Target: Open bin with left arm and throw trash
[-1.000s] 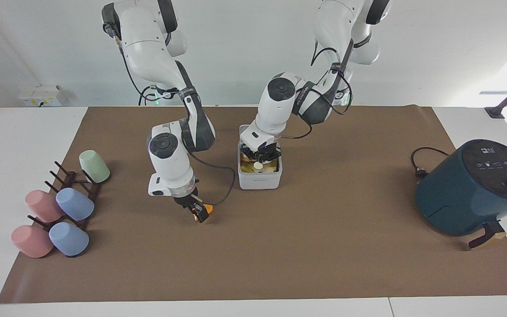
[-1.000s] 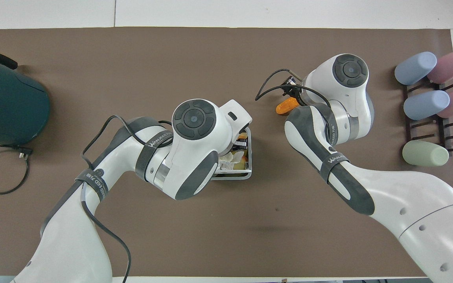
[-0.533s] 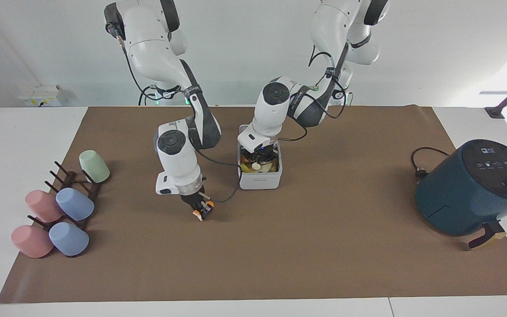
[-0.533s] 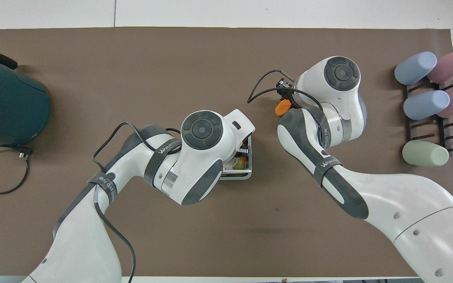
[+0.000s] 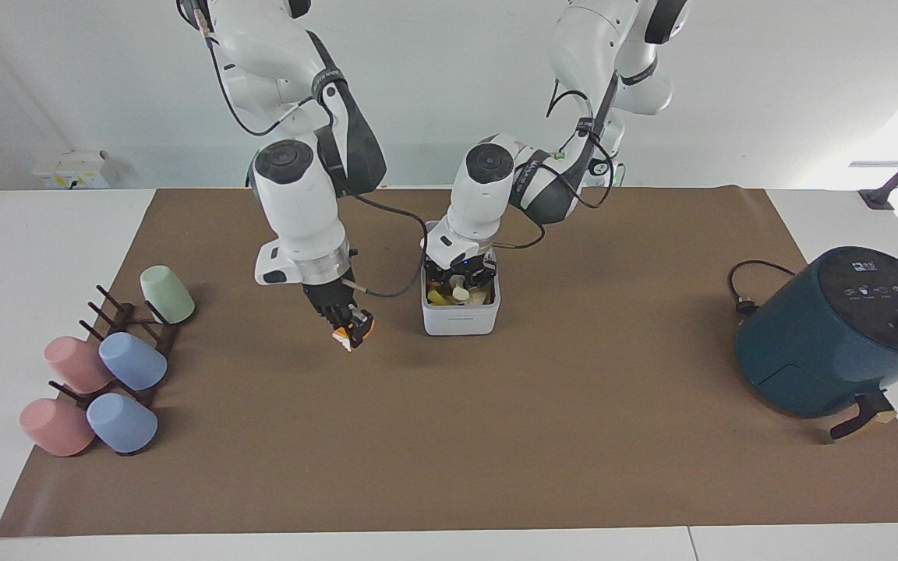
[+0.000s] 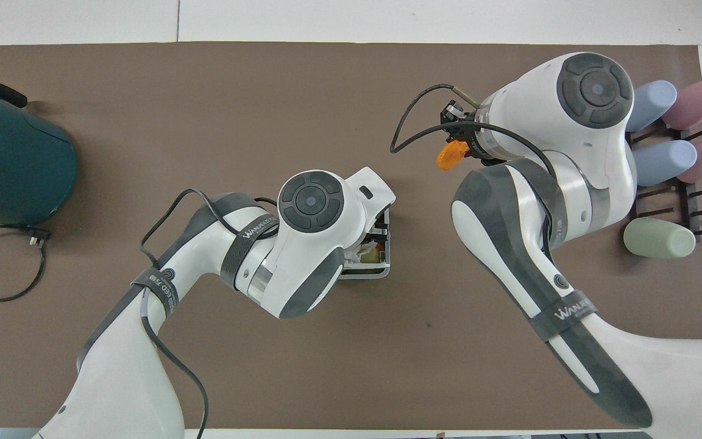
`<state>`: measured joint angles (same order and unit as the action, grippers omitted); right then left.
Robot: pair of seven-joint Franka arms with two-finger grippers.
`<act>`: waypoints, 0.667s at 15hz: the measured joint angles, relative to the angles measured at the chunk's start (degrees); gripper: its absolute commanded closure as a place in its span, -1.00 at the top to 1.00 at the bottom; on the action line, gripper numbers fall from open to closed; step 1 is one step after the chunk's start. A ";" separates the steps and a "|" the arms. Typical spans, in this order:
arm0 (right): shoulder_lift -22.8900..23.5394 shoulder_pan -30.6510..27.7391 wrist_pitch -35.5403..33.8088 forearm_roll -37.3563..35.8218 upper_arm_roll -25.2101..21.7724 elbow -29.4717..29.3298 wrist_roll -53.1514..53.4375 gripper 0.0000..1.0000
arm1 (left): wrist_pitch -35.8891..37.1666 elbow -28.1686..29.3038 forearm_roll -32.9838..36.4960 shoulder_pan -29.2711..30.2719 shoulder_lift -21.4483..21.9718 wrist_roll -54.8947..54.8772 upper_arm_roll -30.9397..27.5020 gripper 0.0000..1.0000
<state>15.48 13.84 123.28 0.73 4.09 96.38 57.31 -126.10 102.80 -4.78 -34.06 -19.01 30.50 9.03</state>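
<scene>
Over the brown mat beside the bin (image 5: 461, 312), the right gripper (image 5: 351, 331) grasps the orange piece (image 5: 357, 333); the left gripper (image 5: 461, 274) sits inside the open bin, its grip unreadable.

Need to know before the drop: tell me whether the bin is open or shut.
Open. In the facing view the bin shows scraps inside through its uncovered top, and the left gripper sits at its mouth.

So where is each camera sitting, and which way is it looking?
Facing view: high across the table, looking at the robots; both arms hang from the top, the right gripper holding the orange piece, the left gripper at the open bin.
Overhead view: high above the robots' end, looking forward and steeply down; both arms enter from below.
Shared: bin, orange piece, air fryer, cups.
</scene>
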 measured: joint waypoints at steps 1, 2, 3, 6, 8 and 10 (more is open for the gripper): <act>-1.16 0.02 -0.69 0.00 0.31 -0.01 -0.16 -1.00 | 0.78 -0.31 0.00 0.01 0.66 0.00 -0.17 1.00; -2.30 0.03 -1.60 0.00 0.64 -0.03 -0.60 -1.00 | 1.85 -0.77 0.00 0.02 1.31 0.00 -0.34 1.00; -3.43 0.05 -2.69 0.00 0.86 -0.03 -1.48 -1.00 | 2.84 -1.30 0.00 0.04 1.91 0.00 -0.49 1.00; -6.67 0.04 -5.37 0.00 1.33 -0.02 -3.90 -1.00 | 4.80 -2.75 0.00 0.49 3.46 0.01 -0.93 1.00; -7.50 0.05 -5.75 0.03 2.45 0.17 -5.11 -1.00 | 6.03 -3.40 0.00 2.25 4.93 0.01 -1.17 1.00; -7.37 0.24 -5.70 0.13 4.47 0.81 -7.40 -1.00 | 8.19 -4.75 0.00 6.16 6.75 -0.05 -1.35 1.00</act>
<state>8.11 14.07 117.58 0.86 8.56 97.19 49.91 -117.91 98.05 -4.78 -27.91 -12.26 30.45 7.68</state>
